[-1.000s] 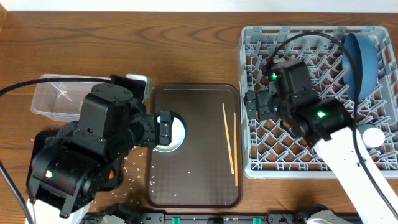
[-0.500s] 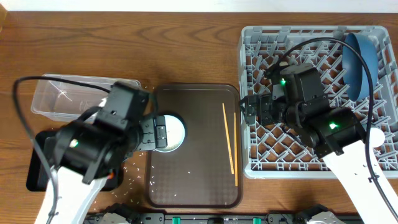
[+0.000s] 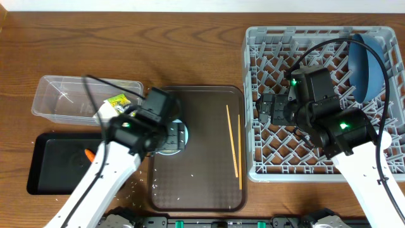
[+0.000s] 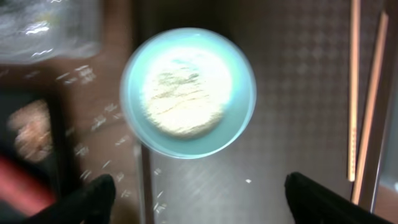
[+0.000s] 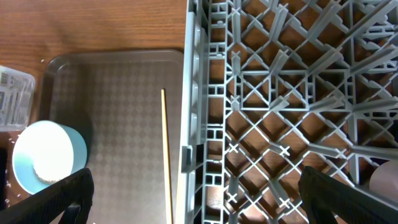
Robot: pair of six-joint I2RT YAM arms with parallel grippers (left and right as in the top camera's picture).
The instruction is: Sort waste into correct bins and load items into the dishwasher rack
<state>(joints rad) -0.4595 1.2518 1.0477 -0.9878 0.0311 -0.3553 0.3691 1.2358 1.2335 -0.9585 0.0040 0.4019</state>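
While the dishwasher rack point(image 3: 266, 57) sits under my right gripper point(image 5: 196, 177), spread wide and empty, my left gripper point(image 4: 200, 180) hangs over the brown serving tray point(image 3: 202, 183), opened equally wide, holding nothing. That puts it nearer the small light-blue cup point(image 4: 188, 92), upright at the tray's left edge, straight below. The chopsticks point(image 3: 232, 141) lie along the tray, between cup and rack.

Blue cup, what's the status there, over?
Left fingers open, hovering over cup, not touching. Cup upright on tray, white residue inside. Right fingers open, empty, over rack edge. Chopsticks lie clear to the side.
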